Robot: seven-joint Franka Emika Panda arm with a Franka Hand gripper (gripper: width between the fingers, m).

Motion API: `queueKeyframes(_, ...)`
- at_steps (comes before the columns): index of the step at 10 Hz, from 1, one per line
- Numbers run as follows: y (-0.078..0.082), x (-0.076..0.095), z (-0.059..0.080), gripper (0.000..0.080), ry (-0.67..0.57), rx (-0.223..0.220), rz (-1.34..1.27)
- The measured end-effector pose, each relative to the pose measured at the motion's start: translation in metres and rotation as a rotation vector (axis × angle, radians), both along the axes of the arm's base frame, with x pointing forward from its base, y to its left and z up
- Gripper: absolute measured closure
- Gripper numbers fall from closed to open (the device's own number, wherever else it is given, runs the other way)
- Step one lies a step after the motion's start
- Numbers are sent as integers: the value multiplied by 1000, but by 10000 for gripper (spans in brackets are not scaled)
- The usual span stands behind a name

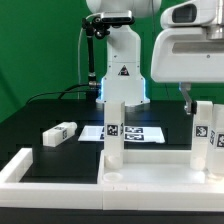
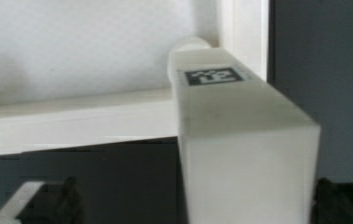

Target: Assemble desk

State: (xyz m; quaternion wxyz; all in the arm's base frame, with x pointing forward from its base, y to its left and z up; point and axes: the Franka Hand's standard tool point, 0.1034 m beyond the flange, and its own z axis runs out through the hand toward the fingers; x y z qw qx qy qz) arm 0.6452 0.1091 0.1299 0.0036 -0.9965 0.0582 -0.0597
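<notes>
My end effector (image 2: 191, 198) is spread wide and grips nothing, with a dark finger on either side of an upright leg block (image 2: 240, 140). That leg stands on the tabletop slab (image 1: 150, 172), though I can't tell if it is fully seated. A loose leg block (image 1: 60, 132) lies on the black surface (image 1: 40, 112) toward the exterior view's left.

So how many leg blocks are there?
4: loose leg on the table, middle leg upright on the tabletop, two legs upright at the exterior view's right edge. Others may be hidden.
</notes>
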Motion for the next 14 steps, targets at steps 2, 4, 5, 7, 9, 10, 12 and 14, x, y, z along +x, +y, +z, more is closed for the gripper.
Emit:
queueKeyframes(2, 2, -2, -6, 150, 5, -1, -8)
queueKeyframes(4, 1, -1, -6, 270, 5, 0, -24)
queueKeyframes(5, 0, -1, -6, 410, 5, 2, -39)
queueKeyframes(7, 0, -1, -6, 513, 5, 15, -149)
queueKeyframes(9, 0, -1, -6, 512, 5, 31, -281)
queueKeyframes(10, -1, -1, -6, 512, 5, 38, -348)
queueKeyframes(12, -3, -1, -7, 512, 7, 61, -559)
queueKeyframes(14, -3, -3, -8, 512, 15, 99, -868)
